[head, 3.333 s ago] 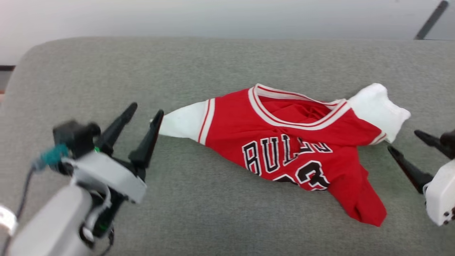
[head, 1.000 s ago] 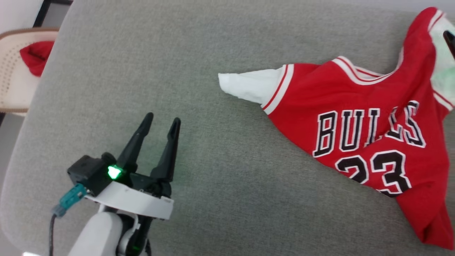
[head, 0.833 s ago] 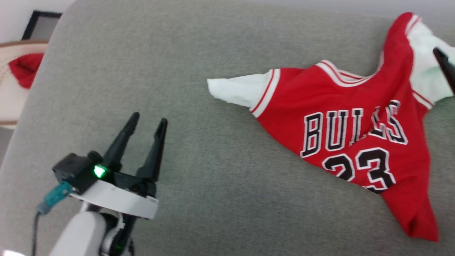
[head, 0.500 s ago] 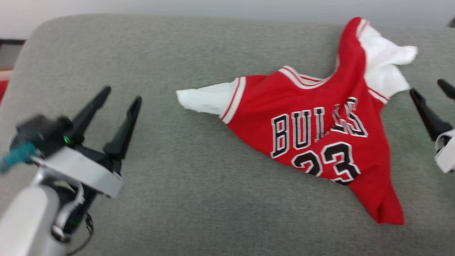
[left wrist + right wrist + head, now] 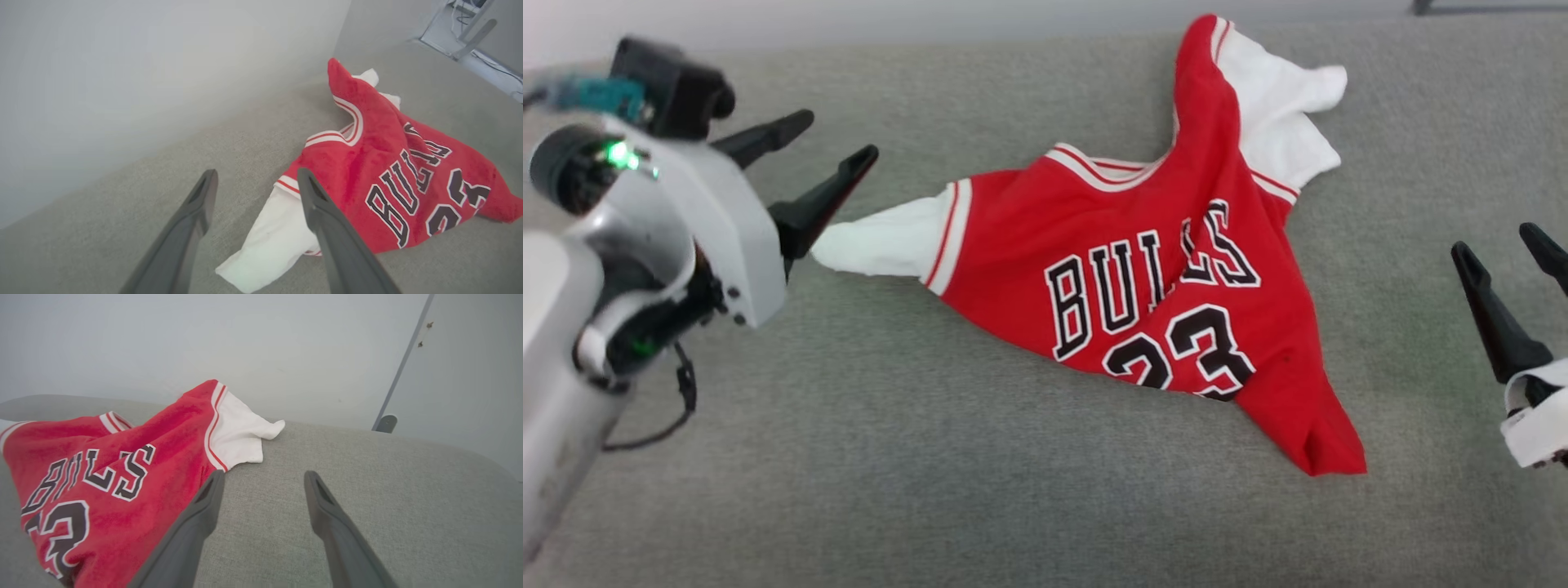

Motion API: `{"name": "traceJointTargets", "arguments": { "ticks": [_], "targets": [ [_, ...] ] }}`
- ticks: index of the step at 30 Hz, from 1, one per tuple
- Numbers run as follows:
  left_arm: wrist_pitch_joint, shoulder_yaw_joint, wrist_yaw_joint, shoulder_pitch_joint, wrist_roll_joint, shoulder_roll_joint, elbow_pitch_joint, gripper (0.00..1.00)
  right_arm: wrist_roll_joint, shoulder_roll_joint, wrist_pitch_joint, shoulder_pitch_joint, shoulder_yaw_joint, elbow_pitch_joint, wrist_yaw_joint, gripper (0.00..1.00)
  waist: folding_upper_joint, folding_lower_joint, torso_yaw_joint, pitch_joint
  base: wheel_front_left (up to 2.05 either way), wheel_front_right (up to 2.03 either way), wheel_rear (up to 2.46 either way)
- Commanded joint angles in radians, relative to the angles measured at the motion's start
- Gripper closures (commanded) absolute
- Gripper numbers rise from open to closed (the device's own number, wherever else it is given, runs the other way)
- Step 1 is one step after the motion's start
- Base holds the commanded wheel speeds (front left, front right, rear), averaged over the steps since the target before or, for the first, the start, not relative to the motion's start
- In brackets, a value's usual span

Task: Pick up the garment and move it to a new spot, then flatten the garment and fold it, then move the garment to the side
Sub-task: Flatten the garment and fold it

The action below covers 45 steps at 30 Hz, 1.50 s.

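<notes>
Red garment [image 5: 1152,237], one, between left gripper [image 5: 837,135] and right gripper [image 5: 1494,239]

Wide free room lies on the grey cushion [image 5: 947,506] on the near side of the jersey [image 5: 1143,269] and at its right. At the far side, the wall [image 5: 122,61] stands close to the raised sleeve [image 5: 1282,122], leaving little room.

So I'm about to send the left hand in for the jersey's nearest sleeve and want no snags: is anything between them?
Nothing visible is. The open left hand points at the white sleeve of the red Bulls jersey, which lies on the grey cushion; no other object lies between them.
</notes>
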Motion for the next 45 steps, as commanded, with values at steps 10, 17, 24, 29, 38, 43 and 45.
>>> {"name": "traceJointTargets", "arguments": {
  "ticks": [10, 17, 24, 29, 38, 43, 45],
  "targets": [
    [0.163, -0.233, -0.002, -0.244, -0.147, 0.03, 0.224, 0.0, -0.084, 0.111, 0.078, 0.07, -0.091, -0.168, -0.001, 0.0, 0.0, 0.0, -0.118, 0.134, 0.0, 0.0, 0.0],
    [0.225, -0.353, -0.002, -0.303, -0.272, 0.047, 0.287, 0.0, -0.105, 0.138, 0.094, 0.084, -0.112, -0.203, -0.001, 0.0, 0.0, 0.0, -0.129, 0.154, 0.0, 0.0, 0.0],
    [0.27, -0.434, -0.003, -0.323, -0.373, 0.071, 0.271, 0.0, -0.107, 0.151, 0.106, 0.082, -0.111, -0.215, -0.001, 0.0, 0.0, 0.0, -0.115, 0.154, 0.0, 0.0, 0.0],
    [0.265, -0.465, -0.003, -0.353, -0.412, 0.084, 0.243, 0.0, -0.105, 0.154, 0.111, 0.077, -0.111, -0.217, -0.001, 0.0, 0.0, 0.0, -0.106, 0.153, 0.0, 0.0, 0.0],
    [0.275, -0.5, -0.003, -0.392, -0.475, 0.105, 0.211, 0.0, -0.093, 0.157, 0.115, 0.077, -0.1, -0.218, -0.001, 0.0, 0.0, 0.0, -0.104, 0.153, 0.0, 0.0, 0.0],
    [0.241, -0.504, -0.003, -0.41, -0.486, 0.115, 0.212, 0.0, -0.09, 0.16, 0.115, 0.083, -0.098, -0.218, -0.001, 0.0, 0.0, 0.0, -0.103, 0.15, 0.0, 0.0, 0.0],
    [0.244, -0.511, -0.003, -0.413, -0.495, 0.124, 0.211, 0.0, -0.089, 0.16, 0.117, 0.086, -0.097, -0.217, -0.001, 0.0, 0.0, 0.0, -0.102, 0.146, 0.0, 0.0, 0.0]
  ]
}}
